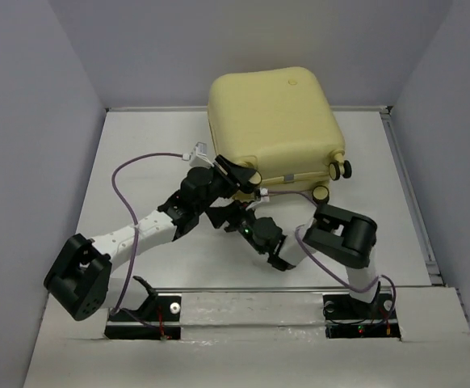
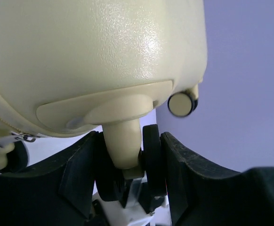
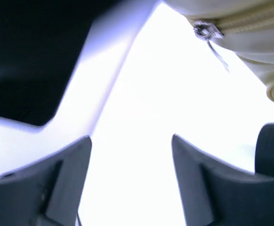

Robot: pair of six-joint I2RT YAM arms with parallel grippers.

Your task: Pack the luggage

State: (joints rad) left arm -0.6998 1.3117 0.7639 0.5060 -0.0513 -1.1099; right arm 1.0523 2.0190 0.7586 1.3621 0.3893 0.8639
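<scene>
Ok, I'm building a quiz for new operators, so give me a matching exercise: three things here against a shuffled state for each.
Things:
1 left gripper
2 right gripper
3 luggage

States:
A open, nothing between its fingers
B closed, pale yellow
C clamped around a caster

Pairs: 1-C; 2-A; 3-B

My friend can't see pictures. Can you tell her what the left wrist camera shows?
The black left pincer is closed around a caster wheel of the pale-yellow luggage, which fills the top of the picture. A second wheel sticks out on the right against a plain lilac wall.
</scene>
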